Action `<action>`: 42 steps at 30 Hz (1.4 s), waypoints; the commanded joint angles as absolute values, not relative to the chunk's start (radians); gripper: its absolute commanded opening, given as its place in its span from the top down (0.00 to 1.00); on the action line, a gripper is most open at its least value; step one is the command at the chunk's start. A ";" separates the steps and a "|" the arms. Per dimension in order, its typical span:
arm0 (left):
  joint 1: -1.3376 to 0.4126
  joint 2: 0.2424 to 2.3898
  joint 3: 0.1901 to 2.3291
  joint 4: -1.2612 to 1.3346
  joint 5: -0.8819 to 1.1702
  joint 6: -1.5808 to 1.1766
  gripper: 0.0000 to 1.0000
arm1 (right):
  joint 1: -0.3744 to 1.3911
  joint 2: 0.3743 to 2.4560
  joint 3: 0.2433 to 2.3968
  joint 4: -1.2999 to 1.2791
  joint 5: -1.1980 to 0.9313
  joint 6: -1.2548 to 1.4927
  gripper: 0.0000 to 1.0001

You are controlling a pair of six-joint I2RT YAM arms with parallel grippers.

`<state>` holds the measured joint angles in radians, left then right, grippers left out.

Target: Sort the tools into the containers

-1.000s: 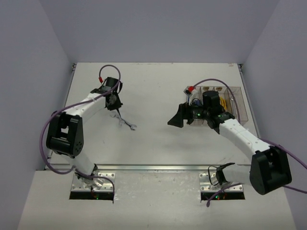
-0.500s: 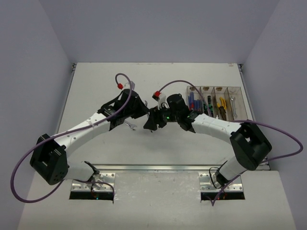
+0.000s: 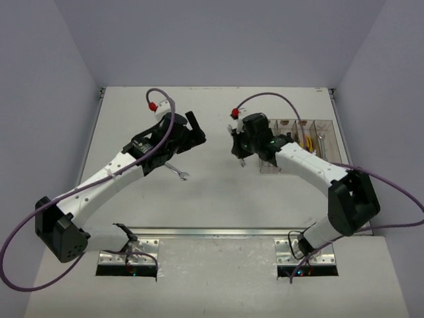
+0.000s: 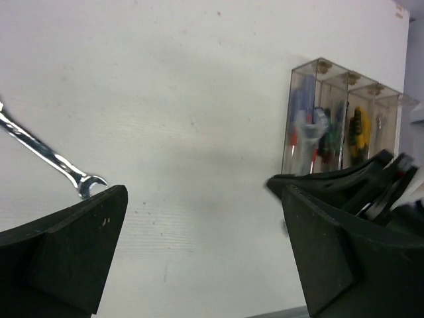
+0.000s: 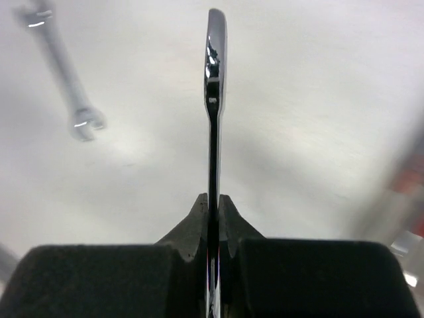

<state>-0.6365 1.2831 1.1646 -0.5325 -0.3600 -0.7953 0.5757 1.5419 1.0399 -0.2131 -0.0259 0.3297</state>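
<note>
R claw (image 3: 240, 151) is shut tight on a silver wrench, the held wrench (image 5: 214, 99). In the R wrist view its shaft sits edge-on between the pads and sticks straight out ahead of the fingertips, open end furthest from the claw. From the top cam both silver ends show, one beyond the claw and one on its near side, off the table (image 3: 212, 199).

L claw (image 3: 189, 134) is wide open w/ nothing in it. In the L wrist view both fingers (image 4: 66, 258) stand far apart w/ bare table between them.

2nd silver wrench, the loose wrench (image 3: 175, 171), lies flat on the table on the near side of the L claw, close to it. In the L wrist view it (image 4: 53, 156) runs diagonally, its open end just above the tip of the L-hand finger, not touching. From the R wrist cam it (image 5: 66, 79) sits ahead of the R claw and off to its left, blurred.

Bins (image 3: 329, 149) are just behind and right of the R claw; the R arm covers their left part in the top view. In the L wrist view the bins (image 4: 344, 99) are ahead of the L claw, to its right, w/ the R claw's black fingers (image 4: 344, 182) in front of them. Yellow pliers (image 3: 307, 142) show in a bin towards the right; other bins hold tools w/ blue, red and green on them, too blurred to sort out.
</note>
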 commanded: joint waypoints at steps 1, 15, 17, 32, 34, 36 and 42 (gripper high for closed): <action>-0.643 1.132 1.154 -0.654 -0.510 -0.691 0.00 | 0.307 1.453 1.126 -0.506 0.322 0.126 1.00; -0.644 0.935 0.857 -0.570 -0.207 -0.569 0.00 | -0.169 1.821 1.373 -0.560 0.472 -0.097 1.00; -0.644 0.918 0.843 -0.560 -0.192 -0.569 0.00 | -0.169 1.863 1.387 -0.560 0.490 -0.089 1.00; -0.644 1.001 0.825 -0.506 -0.204 -0.678 0.00 | -0.157 1.815 1.464 -0.651 0.556 0.054 0.30; -0.642 1.061 0.842 -0.525 -0.298 -0.754 0.00 | -0.101 1.737 1.449 -0.658 0.507 0.091 0.29; -0.638 1.122 0.872 -0.582 -0.379 -0.873 0.00 | -0.034 1.672 1.403 -0.641 0.505 0.104 0.27; -0.497 1.509 1.139 -0.826 -0.516 -1.100 0.00 | 0.244 1.429 1.193 -0.470 0.394 0.254 0.01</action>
<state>-0.6030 1.3423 0.9957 -0.6925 -0.4079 -0.9137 0.1169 1.5716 1.3162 -0.5917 0.5292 0.0829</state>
